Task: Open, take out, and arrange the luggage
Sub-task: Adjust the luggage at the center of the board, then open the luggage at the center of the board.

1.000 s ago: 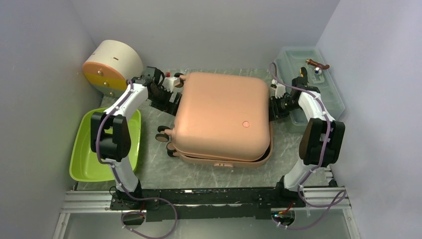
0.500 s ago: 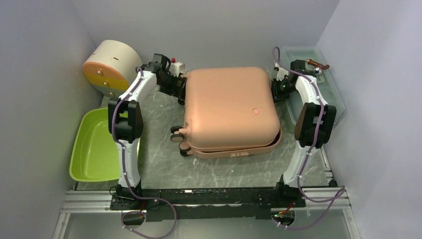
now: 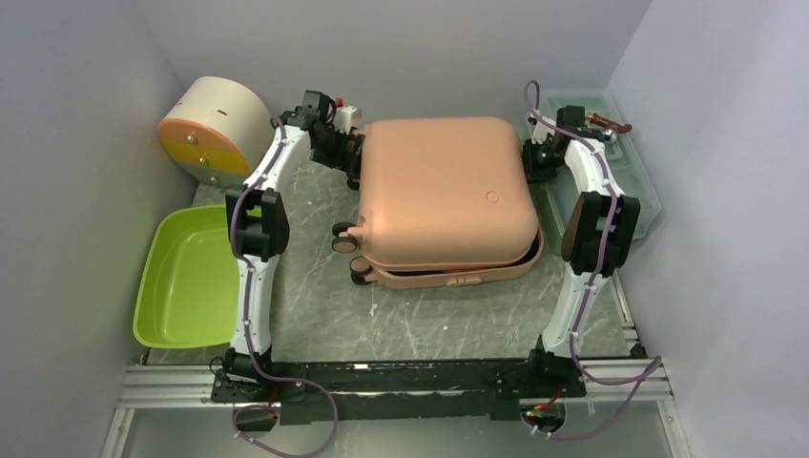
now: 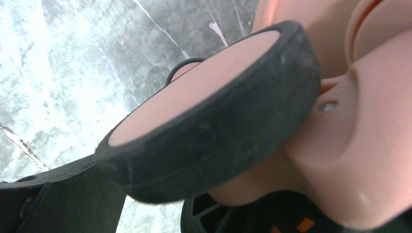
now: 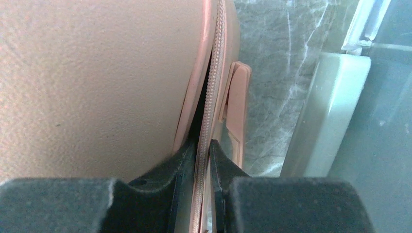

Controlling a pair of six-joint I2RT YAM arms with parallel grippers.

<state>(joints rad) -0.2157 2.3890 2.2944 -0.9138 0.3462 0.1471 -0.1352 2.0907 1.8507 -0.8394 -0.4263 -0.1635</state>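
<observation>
Pink suitcase [image 3: 444, 196] lies flat mid table [image 3: 315, 305], lid cracked open along the near edge. Left gripper [image 3: 353, 160] is at its far-left corner, jaws spread wide, a wheel [image 4: 214, 111] right up against them. Right gripper [image 5: 203, 145] is pinching the zipper [image 5: 210, 87] edge on the right side.

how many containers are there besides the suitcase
3: cream half-round box, far left; green tub, near left; translucent toolbox, far right. The suitcase may hide more.
</observation>
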